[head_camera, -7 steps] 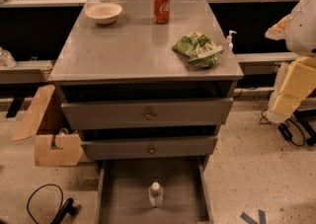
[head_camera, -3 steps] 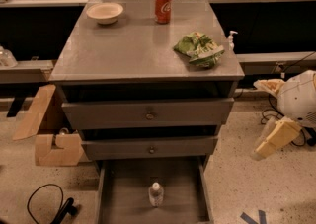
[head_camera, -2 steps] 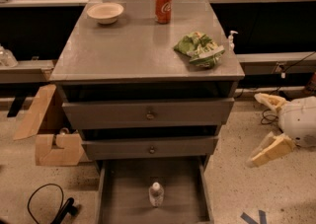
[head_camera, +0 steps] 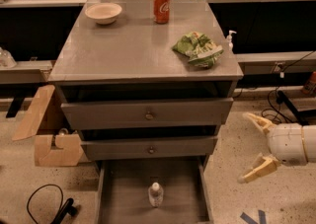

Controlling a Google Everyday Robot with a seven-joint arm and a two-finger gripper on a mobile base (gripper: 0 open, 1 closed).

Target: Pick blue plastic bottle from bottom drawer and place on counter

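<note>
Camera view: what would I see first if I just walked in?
The bottom drawer is pulled out, with a small blue plastic bottle standing alone in it. Right of it, the white gripper hangs open, low down. A red can stands at the counter's back edge.

**Bottom drawer open, bottle inside, end effector off to the right**

We note the blue plastic bottle [head_camera: 156,194] standing upright near the middle of the bottom drawer [head_camera: 126,186], which is open below two knobbed drawers [head_camera: 148,114]. The end effector [head_camera: 244,147] sits low to the right of the cabinet, over the speckled floor. It is well apart from the bottle, with its two fingers spread wide and pointing left. On the worktop [head_camera: 128,53] we record a pale bowl [head_camera: 103,13] at back left, a red can [head_camera: 161,5] at back centre, a crumpled green bag [head_camera: 197,49] towards the front right, and a small pump bottle [head_camera: 229,40] at the right edge. A cardboard box [head_camera: 49,134] lies left of the cabinet.
</note>
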